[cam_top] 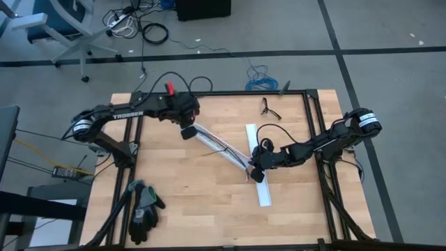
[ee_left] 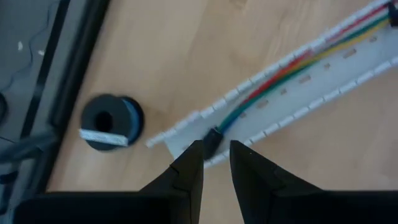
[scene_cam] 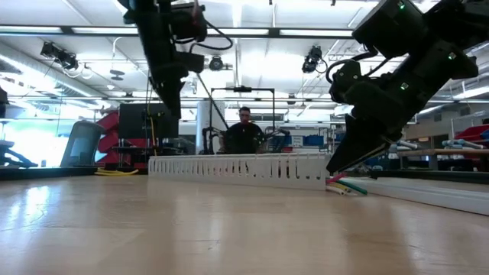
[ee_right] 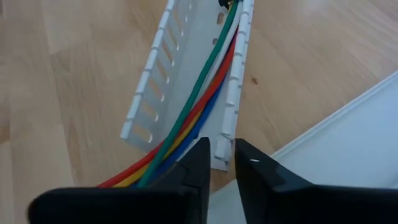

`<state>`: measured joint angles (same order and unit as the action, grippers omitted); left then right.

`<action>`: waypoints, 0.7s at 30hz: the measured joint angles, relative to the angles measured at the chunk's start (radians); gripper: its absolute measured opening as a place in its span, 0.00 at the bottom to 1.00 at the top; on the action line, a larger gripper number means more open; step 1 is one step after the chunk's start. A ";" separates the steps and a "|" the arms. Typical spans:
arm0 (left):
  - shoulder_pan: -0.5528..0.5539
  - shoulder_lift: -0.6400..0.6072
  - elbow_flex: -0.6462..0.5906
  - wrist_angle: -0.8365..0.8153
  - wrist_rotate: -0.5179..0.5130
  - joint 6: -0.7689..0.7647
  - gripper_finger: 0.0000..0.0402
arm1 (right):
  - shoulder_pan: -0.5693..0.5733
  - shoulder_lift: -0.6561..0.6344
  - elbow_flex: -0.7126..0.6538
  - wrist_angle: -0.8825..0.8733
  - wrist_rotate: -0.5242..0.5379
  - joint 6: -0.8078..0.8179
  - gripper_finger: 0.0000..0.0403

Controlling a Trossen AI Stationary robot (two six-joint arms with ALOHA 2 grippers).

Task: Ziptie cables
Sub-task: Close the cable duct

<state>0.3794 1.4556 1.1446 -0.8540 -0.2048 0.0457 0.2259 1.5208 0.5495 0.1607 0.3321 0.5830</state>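
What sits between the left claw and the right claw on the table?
The slotted white channel with the cables lying in it spans from left claw to right claw, clearest in the high view.

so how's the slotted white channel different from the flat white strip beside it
The slotted channel has perforated side walls and carries the cables; the flat strip is smooth and holds no cables. In the high view the channel lies diagonally between the left tool and the right tool, while the strip runs nearly straight up the picture. Both are long, white and lie on the table.
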 joint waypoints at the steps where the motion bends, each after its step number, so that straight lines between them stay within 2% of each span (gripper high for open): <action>1: -0.007 -0.008 -0.024 0.007 0.000 -0.013 0.22 | 0.002 0.000 0.000 0.000 0.000 0.000 0.18; 5: -0.039 -0.049 -0.119 0.053 -0.003 -0.086 0.22 | 0.008 -0.022 0.001 -0.029 0.001 0.021 0.24; 8: -0.074 -0.084 -0.191 0.090 -0.006 -0.146 0.22 | 0.008 -0.074 0.002 -0.145 0.003 0.067 0.24; 16: -0.207 -0.159 -0.327 0.210 -0.006 -0.314 0.22 | 0.020 -0.272 0.002 -0.460 0.037 0.231 0.19; 21: -0.313 -0.165 -0.406 0.281 -0.004 -0.419 0.22 | 0.094 -0.343 0.002 -0.626 0.061 0.386 0.15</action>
<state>0.0663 1.2911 0.7387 -0.5725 -0.2090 -0.3732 0.3198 1.1778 0.5514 -0.4656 0.3932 0.9691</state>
